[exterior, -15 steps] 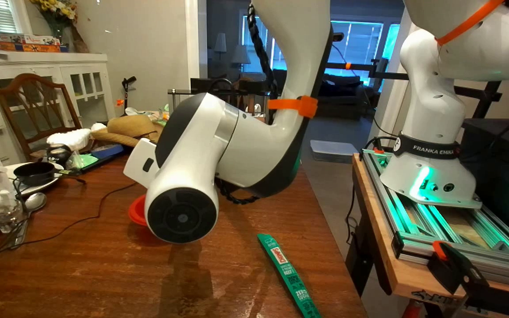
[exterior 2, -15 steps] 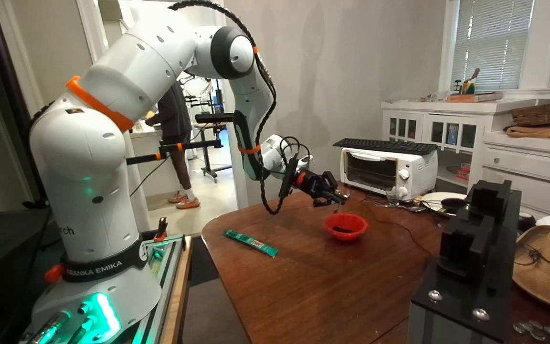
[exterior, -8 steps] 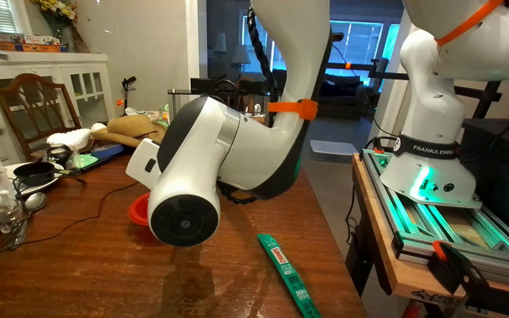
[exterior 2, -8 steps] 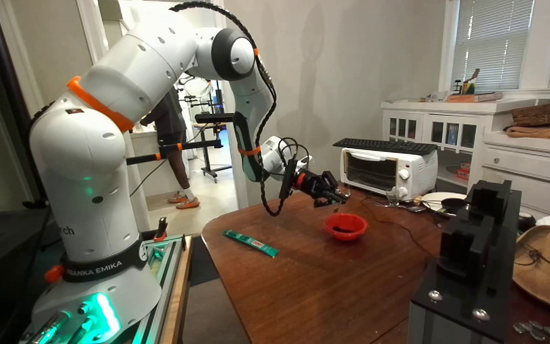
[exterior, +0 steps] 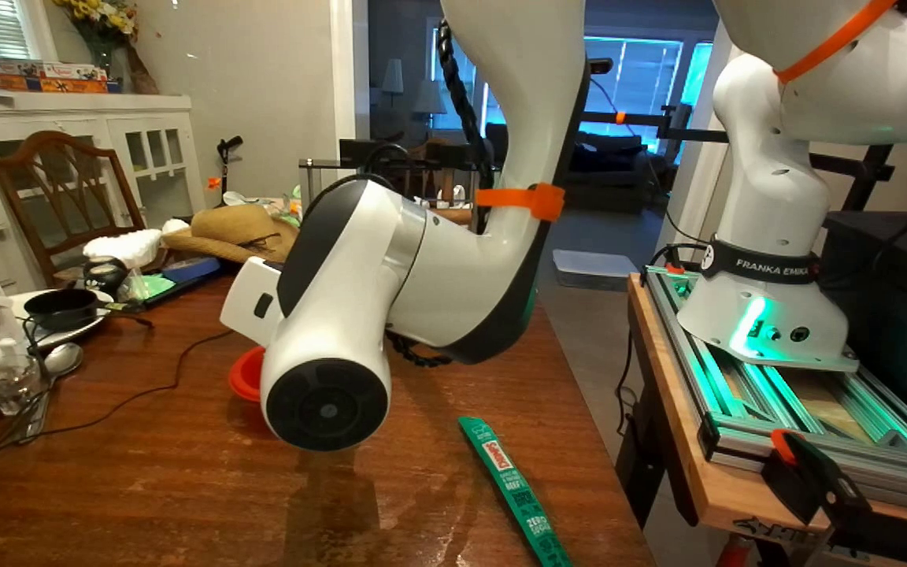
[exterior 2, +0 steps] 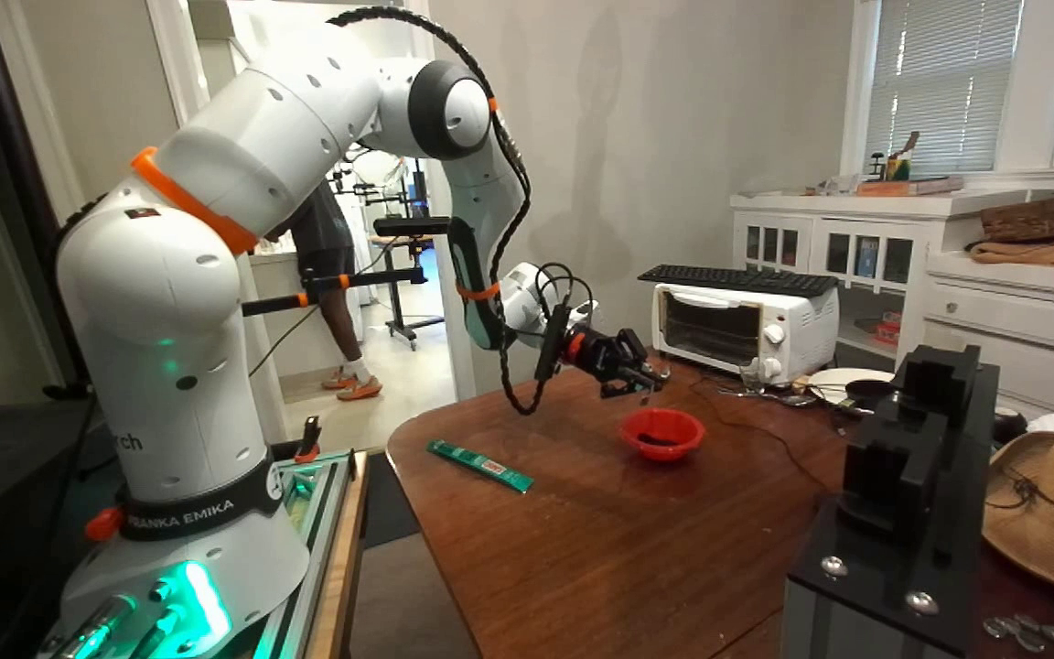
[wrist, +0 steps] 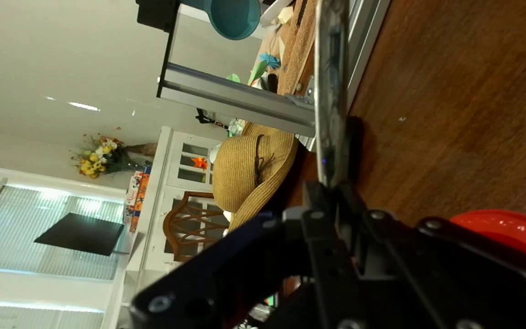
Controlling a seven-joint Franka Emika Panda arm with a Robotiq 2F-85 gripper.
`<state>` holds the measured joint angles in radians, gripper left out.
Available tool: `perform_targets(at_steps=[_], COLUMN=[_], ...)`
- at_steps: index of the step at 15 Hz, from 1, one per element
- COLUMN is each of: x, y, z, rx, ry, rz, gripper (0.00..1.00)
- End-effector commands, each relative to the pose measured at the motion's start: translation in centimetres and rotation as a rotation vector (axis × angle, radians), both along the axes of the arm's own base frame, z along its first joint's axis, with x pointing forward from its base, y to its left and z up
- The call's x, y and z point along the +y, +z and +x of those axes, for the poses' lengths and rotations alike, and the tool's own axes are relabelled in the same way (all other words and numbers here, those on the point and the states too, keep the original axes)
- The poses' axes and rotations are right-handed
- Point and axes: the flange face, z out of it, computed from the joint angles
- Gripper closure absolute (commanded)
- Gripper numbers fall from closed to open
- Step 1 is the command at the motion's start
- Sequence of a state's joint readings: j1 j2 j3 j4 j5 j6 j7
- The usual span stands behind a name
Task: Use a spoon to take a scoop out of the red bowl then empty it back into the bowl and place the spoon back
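Wrist (exterior: 331,331): sinks a little lower over the past second in an exterior view, its round end cap (exterior: 327,405) dropping with it
Elbow (exterior 2: 450,110): eases down in the same second, a small correction rather than a swing toward anywhere new
Fingers (wrist: 314,198): pressed together on the spoon (wrist: 331,105), pinching it at the lower end of the length that shows in the wrist view
Spoon: held off the surface (exterior 2: 600,549) near the bowl (exterior 2: 664,423), its far end cut off at the top of the wrist view; whether it carries a load cannot be told
Bowl: unmoved in both exterior views, below the fingers and not touching them, dark contents (exterior 2: 655,440) inside
Spoon and bowl: so slight a shift, with the grip kept, suggests fine aiming or tilting, either ahead of a scoop or around tipping one back; which of the two is unclear, but putting the spoon back looks like a step yet to come
Strip (exterior 2: 481,465): green, lying where it lay, well apart from the bowl
Person (exterior 2: 321,238): shifts stance in the background, with no bearing on the scoop
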<state>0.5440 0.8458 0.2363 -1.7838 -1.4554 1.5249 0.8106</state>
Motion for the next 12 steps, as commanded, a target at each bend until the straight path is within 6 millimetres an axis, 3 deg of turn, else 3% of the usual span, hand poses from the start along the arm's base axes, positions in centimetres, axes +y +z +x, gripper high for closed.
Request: perform_targets(at_steps=[1,3,6,8,12], x=[0.4,1.0,-0.4,-0.3,-1.1], y=[0.0,1.2,0.6,2.1,1.1], z=[0.2,0.4,0.5,0.7,0.7], rx=[0.009,-0.058,0.004,-0.051,0.06], ry=[0.018,0.027,-0.038,-0.012,-0.024], rz=[0.028,0.148,-0.046,0.163,-0.059], gripper=[0.97,0.97,0.97,0.97,0.97])
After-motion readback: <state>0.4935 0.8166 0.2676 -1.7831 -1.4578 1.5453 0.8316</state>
